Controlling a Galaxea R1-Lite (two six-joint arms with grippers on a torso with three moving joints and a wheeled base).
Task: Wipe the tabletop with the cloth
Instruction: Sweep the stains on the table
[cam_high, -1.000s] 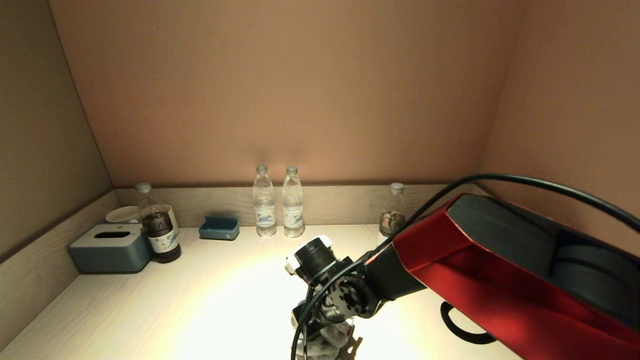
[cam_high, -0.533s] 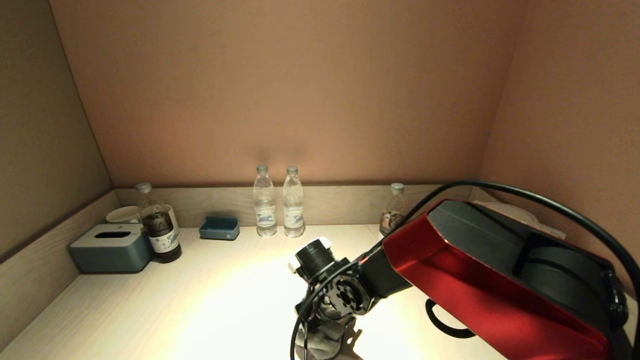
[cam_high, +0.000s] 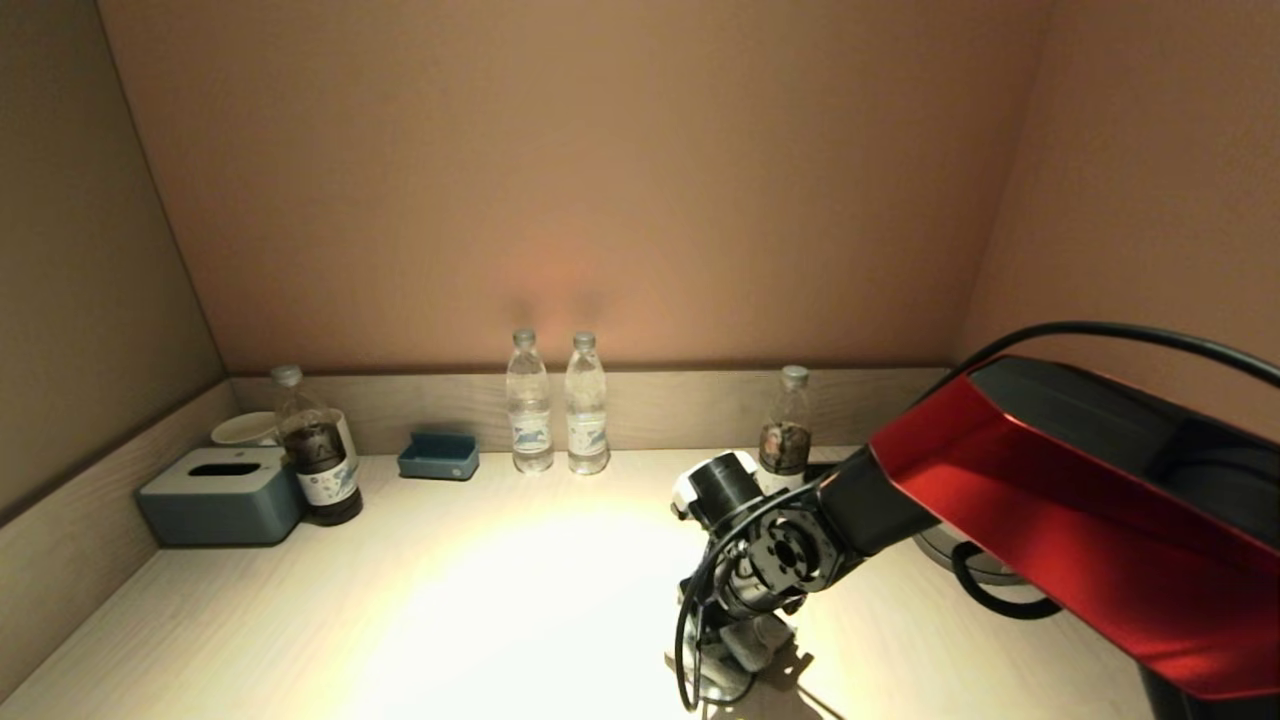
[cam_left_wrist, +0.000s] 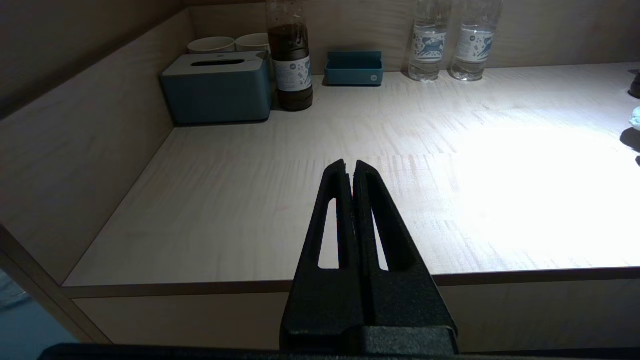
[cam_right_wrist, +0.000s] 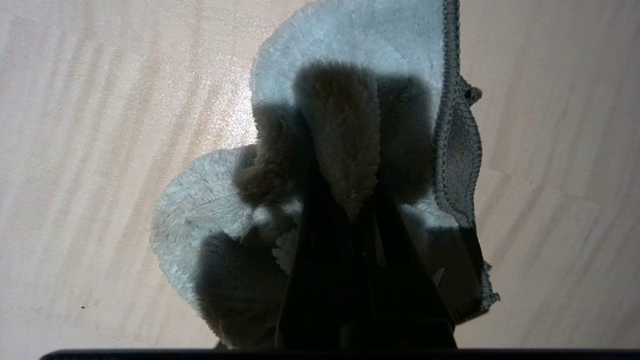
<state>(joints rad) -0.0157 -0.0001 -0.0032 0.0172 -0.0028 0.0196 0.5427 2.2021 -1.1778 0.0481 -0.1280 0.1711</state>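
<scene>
The pale wood-grain tabletop (cam_high: 450, 600) is lit brightly in its middle. My right gripper (cam_high: 738, 640) points down at it, right of centre near the front, and is shut on the pale grey-blue cloth (cam_high: 752, 648). In the right wrist view the cloth (cam_right_wrist: 350, 45) lies bunched and pressed on the tabletop (cam_right_wrist: 100, 150), a fold pinched in the right gripper (cam_right_wrist: 352, 202); its darker edge shows at one side. My left gripper (cam_left_wrist: 349, 167) hangs shut and empty before the front edge of the tabletop (cam_left_wrist: 225, 210), on the left.
Along the back rim stand a grey-blue tissue box (cam_high: 222, 495), a dark bottle (cam_high: 318, 460), pale cups (cam_high: 245, 428), a small blue tray (cam_high: 438, 457), two water bottles (cam_high: 556, 415) and another bottle (cam_high: 786, 425). A black cable loop (cam_high: 985, 590) hangs from my right arm. Walls close three sides.
My right arm has swept to the right and a little farther back, dragging the cloth along the tabletop. The left gripper has stayed where it was.
</scene>
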